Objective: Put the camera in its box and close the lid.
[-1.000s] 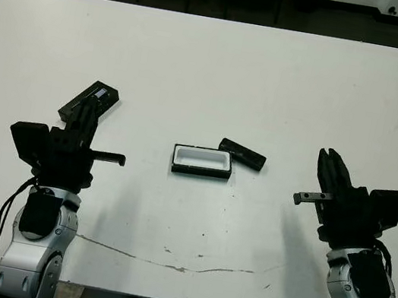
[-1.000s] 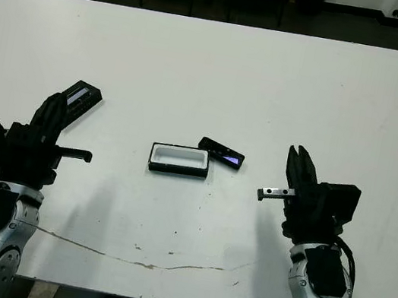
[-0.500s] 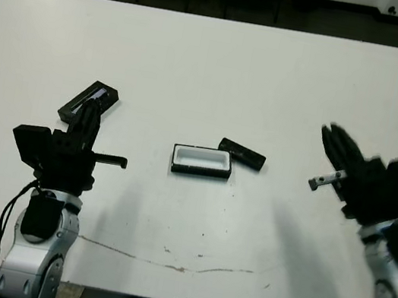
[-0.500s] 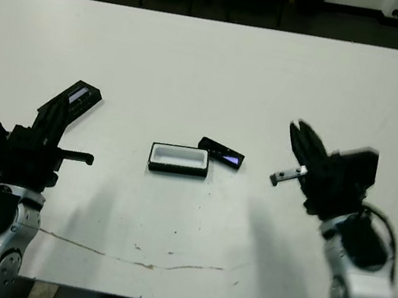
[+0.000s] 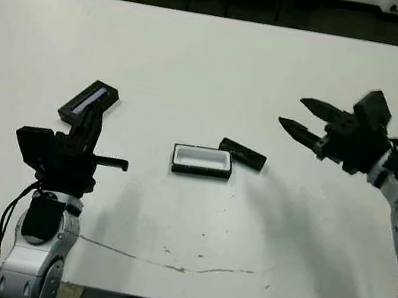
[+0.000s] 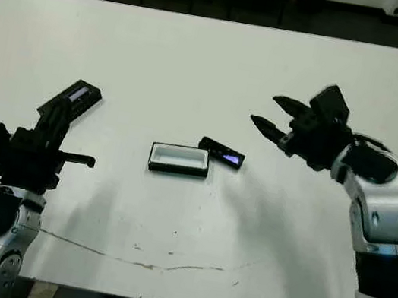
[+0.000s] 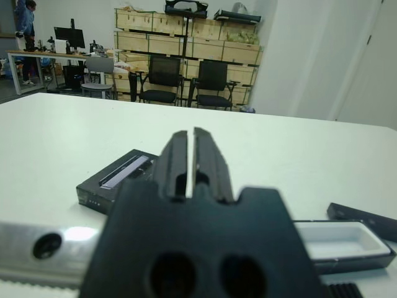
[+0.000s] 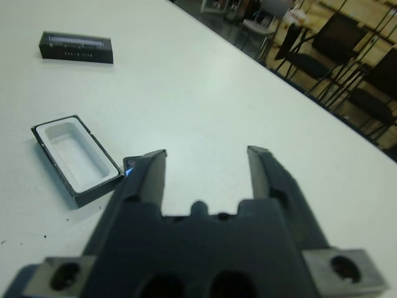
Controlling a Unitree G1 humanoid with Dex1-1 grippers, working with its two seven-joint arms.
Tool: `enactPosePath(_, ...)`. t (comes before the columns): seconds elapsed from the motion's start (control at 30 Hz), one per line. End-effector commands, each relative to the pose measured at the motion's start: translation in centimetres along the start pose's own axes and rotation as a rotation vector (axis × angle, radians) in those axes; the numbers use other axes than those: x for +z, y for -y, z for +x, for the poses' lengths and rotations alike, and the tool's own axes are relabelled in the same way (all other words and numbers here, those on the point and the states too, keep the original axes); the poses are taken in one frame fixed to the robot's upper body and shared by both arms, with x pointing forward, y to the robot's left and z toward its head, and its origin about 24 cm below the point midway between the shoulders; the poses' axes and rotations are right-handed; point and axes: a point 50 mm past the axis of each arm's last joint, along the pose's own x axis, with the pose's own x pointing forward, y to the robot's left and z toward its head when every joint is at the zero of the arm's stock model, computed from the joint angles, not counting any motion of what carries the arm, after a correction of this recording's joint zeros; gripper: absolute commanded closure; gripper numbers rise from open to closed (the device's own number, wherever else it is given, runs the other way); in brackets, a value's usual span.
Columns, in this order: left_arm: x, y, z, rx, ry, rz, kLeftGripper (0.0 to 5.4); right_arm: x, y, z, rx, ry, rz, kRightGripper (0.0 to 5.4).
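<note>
The box [image 5: 201, 169], a black tray with white lining, lies open and empty at the table's middle. The camera [image 5: 242, 155], a slim black bar with a bluish patch, lies against the box's far right corner. The lid [image 5: 89, 101] with its glossy strip lies at the left. My left gripper [image 5: 98, 111] is shut and empty, hovering short of the lid, on its near side. My right gripper [image 5: 292, 111] is open and empty, raised above the table to the right of the camera and pointing toward it. In the right wrist view one finger hides most of the camera [image 8: 129, 164], beside the box [image 8: 93, 192].
A thin dark crack [image 5: 178, 266] runs across the white table near its front edge. Black chairs [image 7: 164, 77] and stacked crates [image 7: 186, 40] stand beyond the far edge. A person [image 7: 26, 37] stands at a desk far behind.
My right arm has risen from the near right and swung forward and inward toward the camera, its fingers now spread. My left arm has barely moved. Box, camera and lid lie where they were.
</note>
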Motion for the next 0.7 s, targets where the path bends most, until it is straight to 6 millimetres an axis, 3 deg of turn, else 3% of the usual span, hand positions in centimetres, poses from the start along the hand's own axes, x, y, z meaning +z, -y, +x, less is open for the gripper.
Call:
enactPosePath(0.03,-0.5,-0.2,-0.2,-0.002,-0.037,0.006,5.40,-0.9,0.3,0.5,0.025,-0.031,0.038,2.04)
enactPosePath(0.43,-0.8,0.0,-0.3,-0.017,-0.044,0.000,5.40,-2.6,0.0,1.7,0.137,-0.067,0.080,0.01)
enactPosePath(0.7,-1.0,-0.1,-0.4,-0.028,-0.050,0.008,5.40,-3.1,-0.3,2.0,0.189,-0.061,0.109,0.01)
